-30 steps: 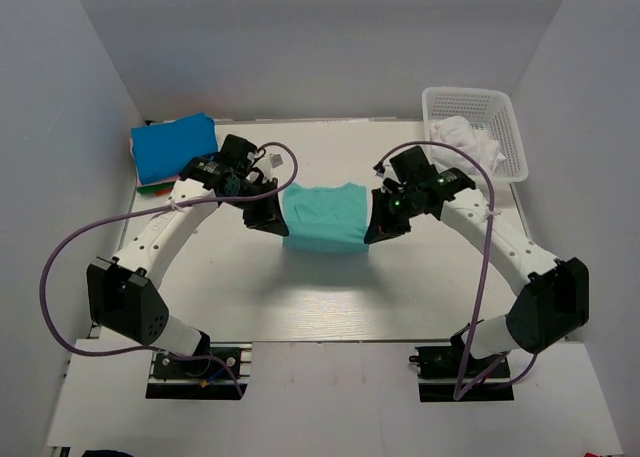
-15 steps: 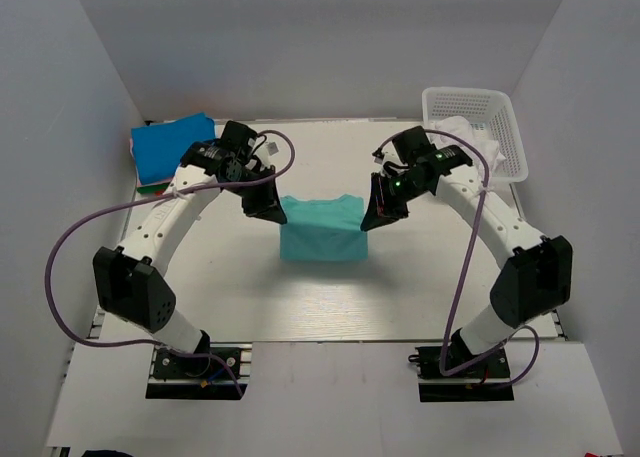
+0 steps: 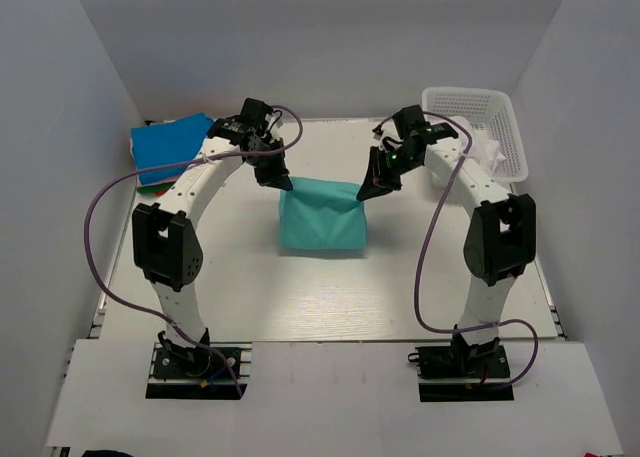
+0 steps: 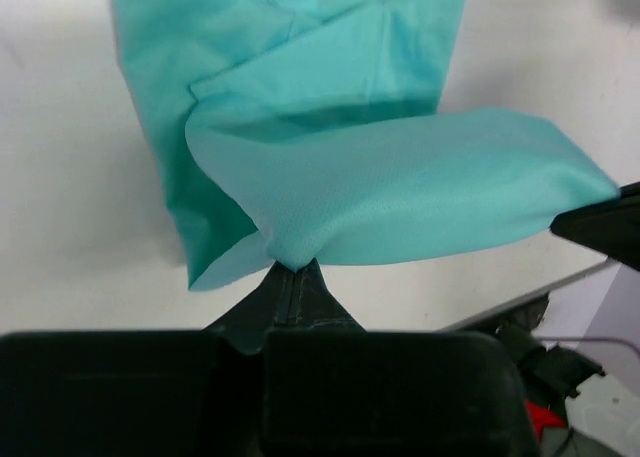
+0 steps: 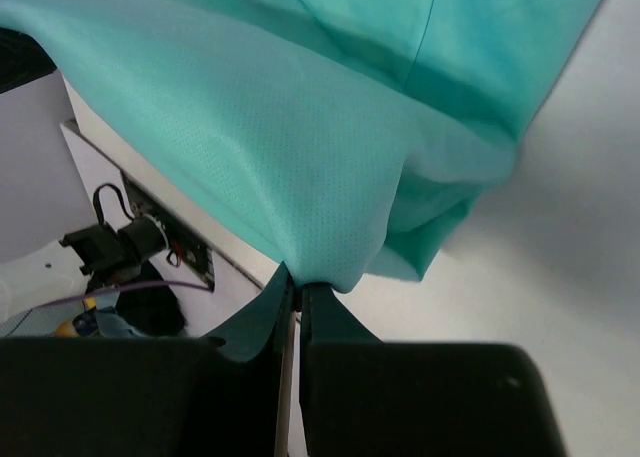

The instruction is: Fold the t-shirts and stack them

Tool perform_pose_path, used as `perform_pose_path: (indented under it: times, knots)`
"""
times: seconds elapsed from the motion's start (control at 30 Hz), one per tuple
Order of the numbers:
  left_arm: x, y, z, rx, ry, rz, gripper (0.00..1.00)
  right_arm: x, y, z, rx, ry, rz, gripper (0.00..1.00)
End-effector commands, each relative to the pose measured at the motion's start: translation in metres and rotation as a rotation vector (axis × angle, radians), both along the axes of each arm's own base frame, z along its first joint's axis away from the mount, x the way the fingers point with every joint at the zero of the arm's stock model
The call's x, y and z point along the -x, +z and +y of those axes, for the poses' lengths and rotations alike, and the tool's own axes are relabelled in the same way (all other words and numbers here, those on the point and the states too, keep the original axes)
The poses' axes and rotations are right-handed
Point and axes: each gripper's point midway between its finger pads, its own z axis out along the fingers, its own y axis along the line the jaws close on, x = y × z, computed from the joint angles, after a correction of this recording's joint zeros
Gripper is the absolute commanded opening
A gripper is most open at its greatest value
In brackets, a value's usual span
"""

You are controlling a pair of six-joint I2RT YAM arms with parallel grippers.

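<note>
A teal-green t-shirt (image 3: 320, 217) hangs between my two grippers over the middle of the table, its lower part resting on the surface. My left gripper (image 3: 284, 184) is shut on its upper left corner; in the left wrist view the cloth (image 4: 380, 177) bunches at the tips (image 4: 295, 269). My right gripper (image 3: 364, 191) is shut on the upper right corner; in the right wrist view the cloth (image 5: 300, 137) runs into the closed tips (image 5: 297, 285). A folded bright blue t-shirt (image 3: 170, 145) lies on a stack at the far left. A white shirt (image 3: 470, 142) sits in the basket.
A white plastic lattice basket (image 3: 480, 112) stands at the far right corner. A red-pink edge (image 3: 152, 187) shows under the blue stack. Grey walls close in the table on three sides. Purple cables loop from both arms.
Both grippers have moved toward the far side with the shirt's held edge; the shirt still hangs between them, with the near part trailing on the table.
</note>
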Motion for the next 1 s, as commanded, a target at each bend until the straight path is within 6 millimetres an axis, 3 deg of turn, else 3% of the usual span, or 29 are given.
perform_pose_path:
  times: [0.0,0.07,0.27,0.3,0.33,0.4,0.43,0.5,0.53,0.6,0.63,0.7,0.73,0.77,0.8,0.97]
  knots:
    - [-0.035,0.009,0.008,-0.009,0.075,-0.075,0.0,-0.033,0.006,0.003,-0.048,0.017,-0.064,0.0]
    - [-0.04,0.002,0.008,-0.023,0.09,-0.065,0.0,-0.043,0.006,0.005,-0.05,0.014,-0.07,0.0]
    - [-0.081,-0.01,0.013,-0.021,0.143,-0.113,0.0,-0.076,-0.025,0.005,-0.055,-0.011,-0.02,0.0]
    - [-0.087,-0.026,0.011,-0.031,0.143,-0.087,0.0,-0.082,-0.023,0.005,-0.056,-0.021,-0.028,0.0]
    - [-0.098,-0.019,0.005,-0.011,0.137,-0.109,0.0,-0.088,-0.034,0.005,-0.052,-0.031,-0.009,0.0]
    - [-0.11,-0.021,0.008,-0.018,0.151,-0.114,0.0,-0.098,-0.036,0.003,-0.053,-0.056,-0.015,0.0]
    - [-0.114,-0.034,0.007,-0.026,0.15,-0.093,0.0,-0.104,-0.044,0.002,-0.046,-0.067,-0.01,0.0]
    - [-0.118,-0.037,0.009,-0.016,0.164,-0.083,0.0,-0.115,-0.048,0.004,-0.052,-0.076,-0.038,0.0]
    - [-0.122,-0.042,0.007,-0.015,0.164,-0.088,0.0,-0.121,-0.051,0.008,-0.069,-0.062,-0.057,0.02]
    - [-0.125,-0.051,0.011,-0.015,0.183,-0.072,0.0,-0.128,-0.057,0.011,-0.073,-0.068,-0.07,0.21]
    - [-0.128,-0.053,0.008,-0.003,0.186,-0.067,0.14,-0.134,-0.059,0.01,-0.067,-0.085,-0.074,0.39]
    - [-0.14,-0.04,0.011,0.008,0.208,-0.104,0.26,-0.142,-0.06,0.008,-0.061,-0.102,-0.092,0.49]
    - [-0.142,-0.036,0.011,0.013,0.209,-0.116,0.39,-0.145,-0.059,0.009,-0.061,-0.108,-0.107,0.6]
    - [-0.149,-0.026,0.014,0.018,0.21,-0.145,0.94,-0.147,-0.049,0.009,-0.067,-0.117,-0.123,0.9]
    - [-0.15,-0.022,0.014,0.022,0.211,-0.154,1.0,-0.15,-0.043,0.01,-0.076,-0.115,-0.15,0.9]
    - [-0.144,0.001,0.01,0.064,0.183,-0.203,1.0,-0.136,-0.016,0.014,-0.109,-0.096,-0.192,0.9]
